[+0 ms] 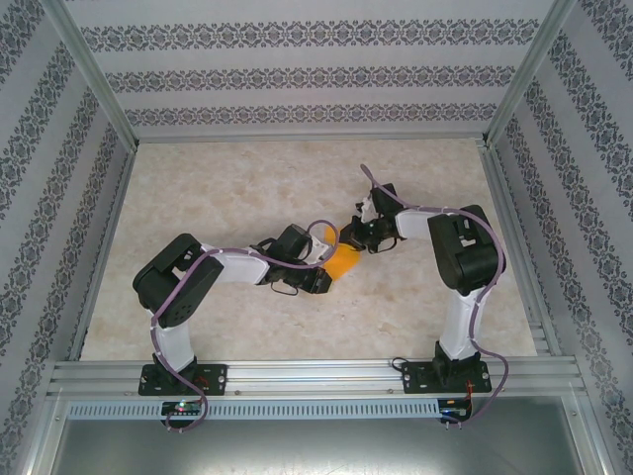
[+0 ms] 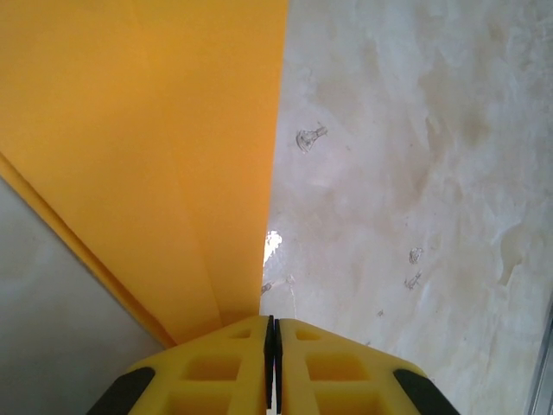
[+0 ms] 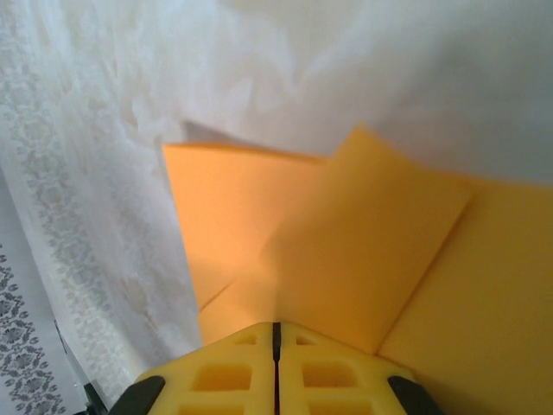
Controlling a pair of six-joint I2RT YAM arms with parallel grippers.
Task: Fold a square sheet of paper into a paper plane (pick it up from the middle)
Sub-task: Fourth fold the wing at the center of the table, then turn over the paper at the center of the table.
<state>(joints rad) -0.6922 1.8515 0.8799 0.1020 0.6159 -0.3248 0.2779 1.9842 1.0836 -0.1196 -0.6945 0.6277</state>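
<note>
Left fingers, slightly open, and right fingers, shut on nothing, are both at the thin, limp sheet of paper (partly folded, easily crumpled), best held lightly near its creases

COUNT | arms: I see 2, left arm and right arm | finger pairs: 2, left fingers and right fingers, 2 yellow fingers each, 4 in all | square sheet of paper: 1, orange, folded, lying between the two pairs and pinched by neither | bench: 1
</note>
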